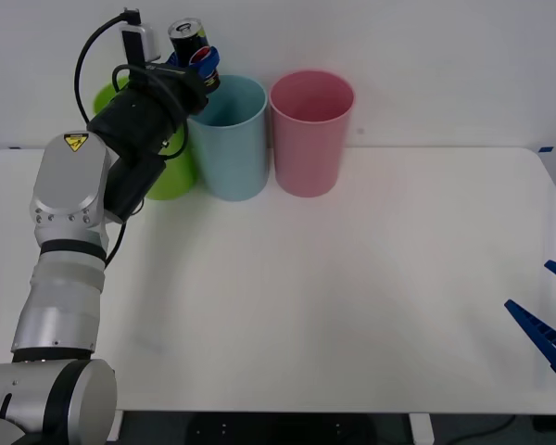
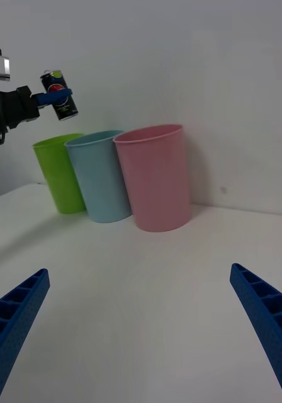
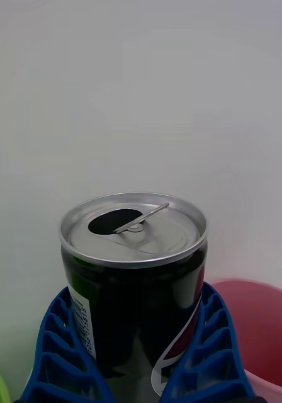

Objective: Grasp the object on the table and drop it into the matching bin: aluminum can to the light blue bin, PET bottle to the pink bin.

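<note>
**Can held up high over the bins**

The aluminum can is up in the air. It is small and dark, with a silver top, and the hole in the top is open with the pull tab sticking up. It leans a little to one side. In the front view it sits at about 11 o'clock, up near the back wall.

The left gripper is clamped on the can. One blue ribbed finger presses each side of it, around the middle of the can's body, so the silver top pokes out past the fingers.

Just under the can is the light blue bin. The can hangs over the bin's left rim, not touching it. The pink bin stands right beside the light blue one, at its 3 o'clock side, and the two touch or almost touch. A lime green bin stands at the light blue bin's 9 o'clock side, partly hidden behind the left arm.

All three bins stand upright at the far edge of the white table.

The right gripper waits far away at about 4 o'clock, well above the table's right edge. Its two blue fingers are spread wide apart and hold nothing.
</note>
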### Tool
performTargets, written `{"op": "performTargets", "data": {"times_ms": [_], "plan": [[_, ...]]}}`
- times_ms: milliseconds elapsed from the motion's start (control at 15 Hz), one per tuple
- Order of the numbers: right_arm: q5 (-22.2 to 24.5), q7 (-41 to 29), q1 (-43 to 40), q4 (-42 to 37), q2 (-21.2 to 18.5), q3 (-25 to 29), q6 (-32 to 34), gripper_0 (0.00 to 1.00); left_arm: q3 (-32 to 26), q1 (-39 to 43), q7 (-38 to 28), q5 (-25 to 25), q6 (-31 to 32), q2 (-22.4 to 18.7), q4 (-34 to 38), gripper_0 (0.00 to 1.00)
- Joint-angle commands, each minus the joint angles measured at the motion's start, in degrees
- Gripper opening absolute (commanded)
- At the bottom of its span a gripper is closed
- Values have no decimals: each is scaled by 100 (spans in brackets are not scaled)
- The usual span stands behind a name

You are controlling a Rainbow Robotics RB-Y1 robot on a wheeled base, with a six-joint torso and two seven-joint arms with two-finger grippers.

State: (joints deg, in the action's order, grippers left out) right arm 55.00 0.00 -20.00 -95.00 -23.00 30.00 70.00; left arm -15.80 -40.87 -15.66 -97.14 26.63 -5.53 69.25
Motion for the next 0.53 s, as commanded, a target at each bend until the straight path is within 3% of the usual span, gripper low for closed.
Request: {"op": "performTargets", "data": {"times_ms": [67, 267, 533], "plan": [[0, 0, 0, 0, 0, 0, 0, 100, -19, -474, 37, -200, -246, -1, -623, 0], [0, 0, 0, 0, 0, 0, 0, 100, -19, -887, 90, -332, -501, -1, -1203, 0], [0, 0, 0, 0, 0, 0, 0, 100, 7, -1002, 81, -437, -668, 34, -1317, 0]]}}
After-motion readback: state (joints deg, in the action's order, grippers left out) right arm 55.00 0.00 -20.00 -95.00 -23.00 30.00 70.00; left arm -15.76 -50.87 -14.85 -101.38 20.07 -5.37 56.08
